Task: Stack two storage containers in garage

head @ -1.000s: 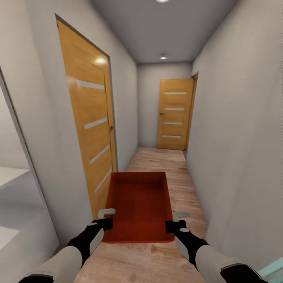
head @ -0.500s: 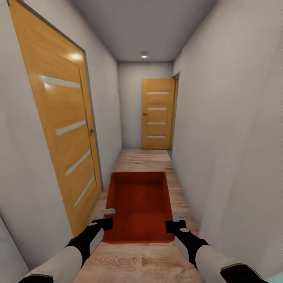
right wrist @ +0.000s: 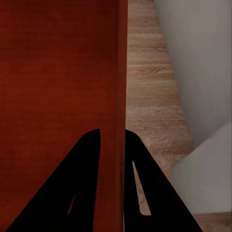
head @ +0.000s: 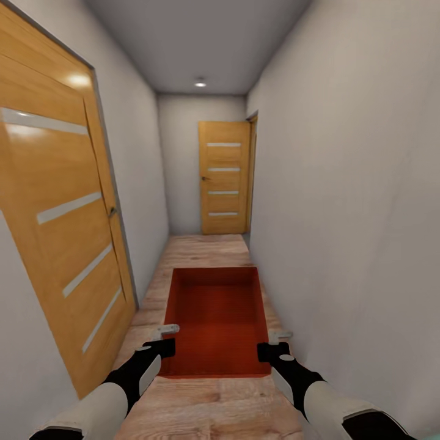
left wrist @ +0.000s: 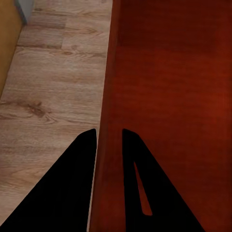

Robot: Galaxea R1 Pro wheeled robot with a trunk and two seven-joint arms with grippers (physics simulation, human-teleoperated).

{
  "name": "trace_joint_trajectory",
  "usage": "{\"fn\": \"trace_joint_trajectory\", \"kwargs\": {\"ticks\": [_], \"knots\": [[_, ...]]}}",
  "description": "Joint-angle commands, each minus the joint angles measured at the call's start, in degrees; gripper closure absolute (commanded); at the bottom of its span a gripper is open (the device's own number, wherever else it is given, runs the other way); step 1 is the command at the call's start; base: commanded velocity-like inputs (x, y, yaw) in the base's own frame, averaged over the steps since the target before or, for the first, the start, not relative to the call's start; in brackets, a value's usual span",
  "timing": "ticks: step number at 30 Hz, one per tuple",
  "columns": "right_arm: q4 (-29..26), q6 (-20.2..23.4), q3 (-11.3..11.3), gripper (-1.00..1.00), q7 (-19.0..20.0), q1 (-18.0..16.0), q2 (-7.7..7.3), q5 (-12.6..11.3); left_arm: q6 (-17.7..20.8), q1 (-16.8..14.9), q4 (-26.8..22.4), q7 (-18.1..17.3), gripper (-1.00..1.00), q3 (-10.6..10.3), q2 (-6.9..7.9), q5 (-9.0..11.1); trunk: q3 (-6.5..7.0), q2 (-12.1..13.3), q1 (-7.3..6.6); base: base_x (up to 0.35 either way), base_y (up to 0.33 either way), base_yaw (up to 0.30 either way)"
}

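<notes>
The storage container (head: 215, 321) was carried in front of the robot down a narrow hallway, held above the light wood plank floor (head: 201, 247); bare grey walls (head: 342, 183) closed in on both sides under a grey ceiling (head: 195, 36) with a small round light (head: 200, 83); a large orange wooden door (head: 58, 214) with pale horizontal strips stood close along the left wall, and a second alike door (head: 223, 177) closed the far end of the hallway; the container was a red-orange rectangular open-topped bin with plain, slightly tapered walls, and nothing lay on its bare inner bottom; no label or writing could be made out on it or on the doors; the left gripper (head: 160, 347) held the container's left wall near the corner closest to the robot, and in the left wrist view its jaws were clenched across that wall (left wrist: 104, 145), one dark finger (left wrist: 72, 188) outside over the planks and the other inside the bin; the right gripper (head: 273, 349) held the opposite wall in the same way, and in the right wrist view its jaws straddled the rim (right wrist: 118, 121), one finger (right wrist: 72, 188) inside and one outside, pressed against the plastic.
</notes>
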Motion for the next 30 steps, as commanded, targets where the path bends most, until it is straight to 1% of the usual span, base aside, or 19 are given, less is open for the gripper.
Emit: {"fn": "trace_joint_trajectory", "kwargs": {"ticks": [1,8,9,11,14,16,20,25,30], "knots": [[0.2,-0.3,-0.7,1.0,-1.2,0.0,-0.86,-0.8,-0.6,-0.1,-2.1,1.6,1.0,1.2,0.11,-0.8,-0.09,-0.1,0.04,0.323,0.1,-0.031],[0.2,-0.3,-0.7,1.0,-1.2,0.0,-0.86,-0.7,-0.5,-0.1,-2.1,1.6,1.0,1.2,0.14,-0.8,-0.09,-0.1,0.04,0.323,0.1,-0.007],[0.2,-0.5,0.1,1.0,-0.7,0.0,-0.26,-0.7,0.0,-0.1,-0.5,0.6,1.0,0.1,0.23,0.2,-0.09,-0.1,0.05,0.323,0.0,0.0],[0.1,-0.3,0.4,1.0,-0.7,0.0,-0.3,-0.7,-0.4,-0.1,-0.2,0.5,1.0,-0.8,0.32,1.3,-0.09,-0.1,0.05,0.323,0.0,0.0],[0.2,-0.3,0.4,1.0,-0.7,0.0,-0.18,-0.7,-0.3,-0.1,-0.2,0.5,1.0,-1.2,0.34,1.7,-0.09,-0.1,0.05,0.323,0.0,0.0],[0.2,-0.3,0.3,1.0,-0.8,0.0,0.07,-0.7,0.0,-0.1,-0.2,0.6,1.0,-1.5,0.73,2.0,-0.09,-0.1,0.05,0.323,0.0,0.0],[0.2,-0.2,-0.1,1.0,-0.9,0.0,0.22,-0.4,0.1,-0.1,-0.5,0.5,1.0,-3.9,1.34,4.4,-0.09,-0.1,0.05,0.323,0.0,0.0],[0.2,-0.2,-0.5,1.0,-0.9,0.0,0.22,0.4,0.1,-0.1,-0.7,0.6,1.0,-4.8,1.39,5.2,-0.09,-0.1,0.05,0.323,0.0,0.015],[0.2,-0.2,-0.6,1.0,-0.9,0.0,0.2,0.8,0.1,-0.1,-0.6,0.8,1.0,-5.1,1.38,5.5,-0.09,-0.1,0.05,0.323,0.0,0.156]]}}
